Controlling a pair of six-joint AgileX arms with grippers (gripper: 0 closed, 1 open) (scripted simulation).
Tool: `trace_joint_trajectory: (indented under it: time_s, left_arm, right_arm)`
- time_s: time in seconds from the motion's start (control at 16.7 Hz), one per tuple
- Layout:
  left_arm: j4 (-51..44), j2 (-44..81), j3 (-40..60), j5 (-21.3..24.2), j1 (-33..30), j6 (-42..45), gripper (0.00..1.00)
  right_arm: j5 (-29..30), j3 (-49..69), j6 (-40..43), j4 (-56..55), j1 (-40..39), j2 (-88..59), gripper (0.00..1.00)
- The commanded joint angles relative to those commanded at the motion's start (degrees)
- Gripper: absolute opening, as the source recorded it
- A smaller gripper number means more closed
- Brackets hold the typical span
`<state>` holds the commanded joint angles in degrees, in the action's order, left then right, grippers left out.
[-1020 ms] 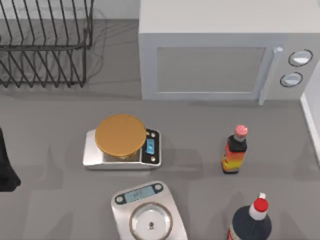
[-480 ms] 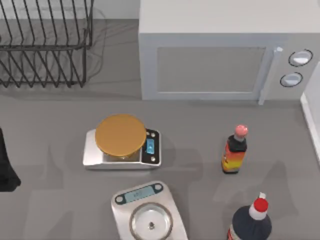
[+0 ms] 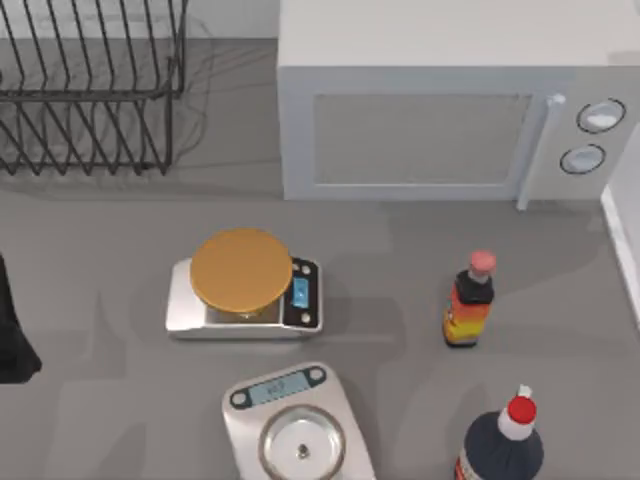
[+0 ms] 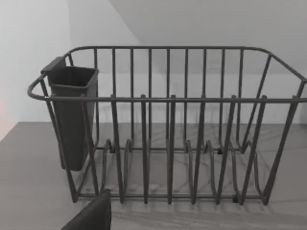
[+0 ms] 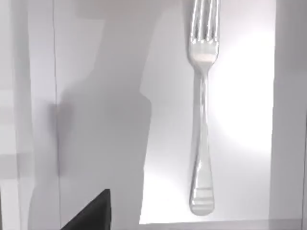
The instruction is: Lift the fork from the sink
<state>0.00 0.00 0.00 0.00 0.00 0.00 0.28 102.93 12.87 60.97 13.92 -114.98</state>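
Note:
The fork (image 5: 202, 110) lies flat on the white floor of the sink (image 5: 244, 143), a slim shiny utensil with its tines pointing away from the camera. A dark part of my right gripper (image 5: 92, 214) shows at the edge of the right wrist view, above the basin, off to one side of the fork's handle end and apart from it. In the top view the sink's pale rim (image 3: 620, 240) runs along the right edge of the counter. My left arm (image 3: 8, 335) is parked at the table's left edge.
A wire dish rack (image 3: 90, 90) with a dark utensil cup (image 4: 72, 115) stands at the back left, beside a white microwave (image 3: 440, 110). A scale carrying a golden disc (image 3: 243, 270), a second scale (image 3: 295, 425), a small pink-capped bottle (image 3: 470, 305) and a dark red-capped bottle (image 3: 503, 445) stand on the counter.
Faint shadows on the right side of the counter have shifted. The objects and my left arm have not moved.

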Motion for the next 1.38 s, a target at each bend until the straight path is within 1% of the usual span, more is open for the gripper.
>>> trace_joint_trajectory:
  time_s: [0.24,0.42,0.9,1.08,1.38]
  left_arm:
    - [0.0,0.0,0.0,0.0,0.0,0.0,1.00]
    - [0.0,0.0,0.0,0.0,0.0,0.0,1.00]
    - [0.0,0.0,0.0,0.0,0.0,0.0,1.00]
    - [0.0,0.0,0.0,0.0,0.0,0.0,1.00]
    - [0.0,0.0,0.0,0.0,0.0,0.0,1.00]
  right_arm:
    - [0.0,15.2,1.9,8.8,2.0,-17.5,1.00]
    - [0.1,21.4,2.7,12.6,2.9,-24.5,1.00]
    - [0.1,22.5,2.8,13.3,2.8,-26.3,1.00]
    - [0.1,19.9,2.8,9.3,2.8,-28.1,1.00]
    - [0.2,12.2,2.7,-5.7,2.9,-33.9,1.00]
